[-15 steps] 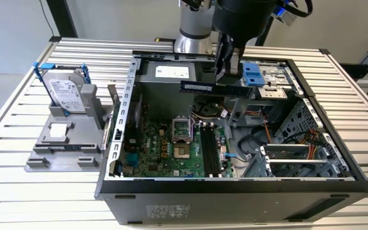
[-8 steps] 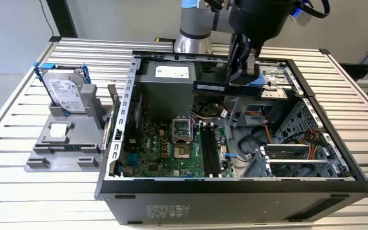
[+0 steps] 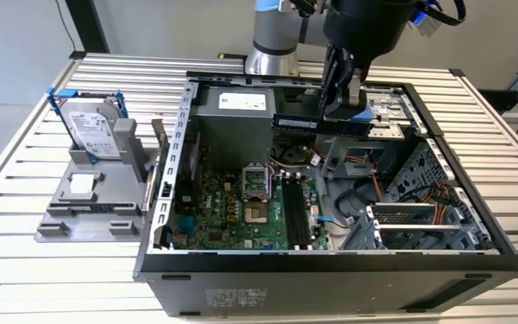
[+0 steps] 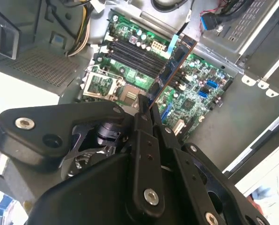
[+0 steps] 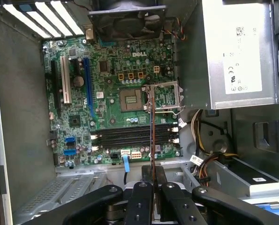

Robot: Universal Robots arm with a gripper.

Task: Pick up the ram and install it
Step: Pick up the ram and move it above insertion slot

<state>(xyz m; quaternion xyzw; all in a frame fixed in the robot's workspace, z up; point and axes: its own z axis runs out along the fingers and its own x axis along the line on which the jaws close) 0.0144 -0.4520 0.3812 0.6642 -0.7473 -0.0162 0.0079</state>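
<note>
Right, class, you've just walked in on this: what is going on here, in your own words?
The robot arm's gripper is shut on the ram and holds it in the air over the open computer case, above the green motherboard. In the first wrist view the stick shows edge-on, crosswise to the black memory slots, and it is not yet seated in one. A silver hard drive stands outside the case, at the exterior view's left.

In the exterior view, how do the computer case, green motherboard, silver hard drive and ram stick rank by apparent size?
1. computer case
2. green motherboard
3. silver hard drive
4. ram stick, longer than the drive but far thinner, so it's a close call
</note>
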